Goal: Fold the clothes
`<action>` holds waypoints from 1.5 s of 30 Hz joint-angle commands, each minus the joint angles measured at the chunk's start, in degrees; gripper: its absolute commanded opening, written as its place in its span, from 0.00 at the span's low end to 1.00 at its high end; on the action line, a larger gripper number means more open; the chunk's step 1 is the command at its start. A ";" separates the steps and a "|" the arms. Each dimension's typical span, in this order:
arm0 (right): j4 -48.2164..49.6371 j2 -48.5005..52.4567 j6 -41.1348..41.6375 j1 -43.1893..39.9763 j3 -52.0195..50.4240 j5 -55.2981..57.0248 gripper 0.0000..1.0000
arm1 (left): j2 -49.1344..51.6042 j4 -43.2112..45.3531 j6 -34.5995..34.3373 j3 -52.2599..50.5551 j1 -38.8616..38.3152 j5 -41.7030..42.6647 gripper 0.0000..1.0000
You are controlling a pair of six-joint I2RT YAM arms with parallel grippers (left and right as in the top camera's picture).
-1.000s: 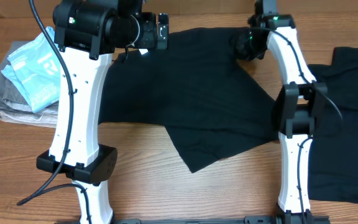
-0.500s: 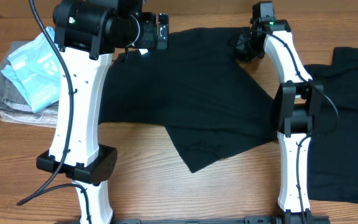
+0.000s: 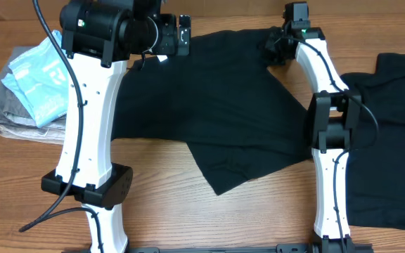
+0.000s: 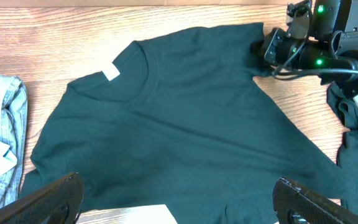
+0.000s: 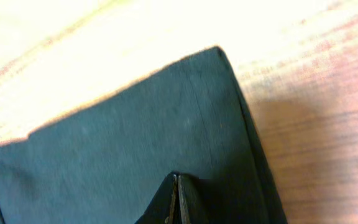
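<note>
A black T-shirt (image 3: 216, 105) lies spread across the middle of the table, its lower part folded at a slant. Its white neck label (image 4: 110, 73) shows in the left wrist view. My left gripper (image 3: 179, 35) hangs above the shirt's collar end; its fingers (image 4: 178, 183) are wide open and empty. My right gripper (image 3: 273, 46) is at the shirt's far right corner. In the right wrist view its jaws (image 5: 178, 185) are shut on a pinch of the black fabric (image 5: 135, 137) near that corner. A second black T-shirt (image 3: 392, 140) lies at the right edge.
A light-blue garment with white print (image 3: 37, 77) lies on folded grey and beige garments (image 3: 13, 119) at the far left. Bare wooden table (image 3: 209, 225) shows along the front. The right arm also shows in the left wrist view (image 4: 309, 43).
My right gripper has moved slightly towards the far edge of the table, drawing the shirt's corner with it. The left arm has not moved.
</note>
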 commanded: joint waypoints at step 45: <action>-1.01 -1.31 -0.81 1.42 -9.29 1.16 0.04 | -0.92 -0.07 -0.35 0.17 0.20 -0.04 1.00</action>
